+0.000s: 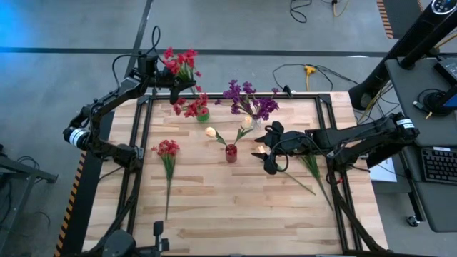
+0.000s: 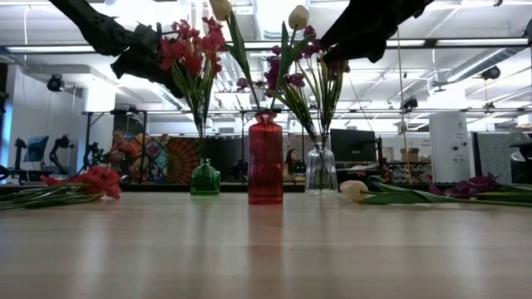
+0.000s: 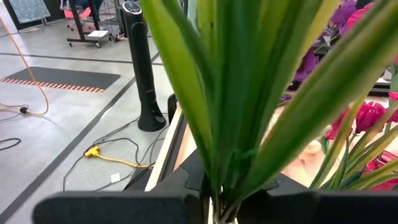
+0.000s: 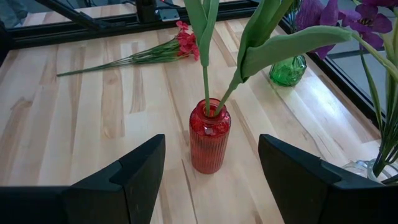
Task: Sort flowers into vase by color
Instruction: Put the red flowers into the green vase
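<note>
My left gripper (image 1: 171, 77) is at the table's far left edge, shut on a red flower sprig (image 1: 180, 61) whose stems run down to the green vase (image 2: 204, 178). The red vase (image 1: 230, 153) stands mid-table with two cream tulips (image 1: 211, 132) stuck in its mouth. A clear vase (image 2: 321, 170) behind it holds purple flowers (image 1: 248, 98). My right gripper (image 1: 268, 151) hangs open in the air just right of the red vase. In the right wrist view its fingers (image 4: 140, 171) frame the vase without touching it. My left gripper pinches the sprig's bundle of green stems and leaves (image 3: 217, 196) between its two fingers, below the blossoms. The fingers come nearly level from the table's left and lie across the stems. The sprig stands about upright, with its blossoms (image 2: 193, 46) above the fingers.
A loose red sprig (image 1: 168, 153) lies on the table at the left. More loose flowers, a cream tulip (image 2: 353, 189) among them, lie at the right under my right arm. Black frame rails (image 1: 143, 128) border the table. Bare wood lies toward the near edge.
</note>
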You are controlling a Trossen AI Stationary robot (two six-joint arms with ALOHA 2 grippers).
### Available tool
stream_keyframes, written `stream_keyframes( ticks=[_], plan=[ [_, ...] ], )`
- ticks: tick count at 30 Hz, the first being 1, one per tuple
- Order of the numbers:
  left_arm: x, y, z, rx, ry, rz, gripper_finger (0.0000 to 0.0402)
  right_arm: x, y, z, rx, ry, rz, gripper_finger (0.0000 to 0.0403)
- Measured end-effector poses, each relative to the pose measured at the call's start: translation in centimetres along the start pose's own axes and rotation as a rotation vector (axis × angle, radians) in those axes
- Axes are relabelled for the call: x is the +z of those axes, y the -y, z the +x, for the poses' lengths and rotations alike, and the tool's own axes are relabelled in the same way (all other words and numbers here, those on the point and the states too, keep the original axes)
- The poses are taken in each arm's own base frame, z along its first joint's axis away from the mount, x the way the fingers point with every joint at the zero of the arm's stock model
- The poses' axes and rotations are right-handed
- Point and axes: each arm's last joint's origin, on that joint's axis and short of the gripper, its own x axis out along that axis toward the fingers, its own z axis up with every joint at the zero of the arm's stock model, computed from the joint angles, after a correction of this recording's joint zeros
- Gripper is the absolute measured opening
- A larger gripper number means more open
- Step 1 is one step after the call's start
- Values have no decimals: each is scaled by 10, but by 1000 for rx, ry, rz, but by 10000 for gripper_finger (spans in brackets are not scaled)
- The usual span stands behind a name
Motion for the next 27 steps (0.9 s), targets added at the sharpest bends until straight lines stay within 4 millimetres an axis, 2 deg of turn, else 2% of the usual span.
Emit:
stream_keyframes(
  ticks=[27],
  plan=[
    [0, 0, 0, -2, -3, 2, 22, 0, 0, 0, 0, -1, 0, 251]
  ],
)
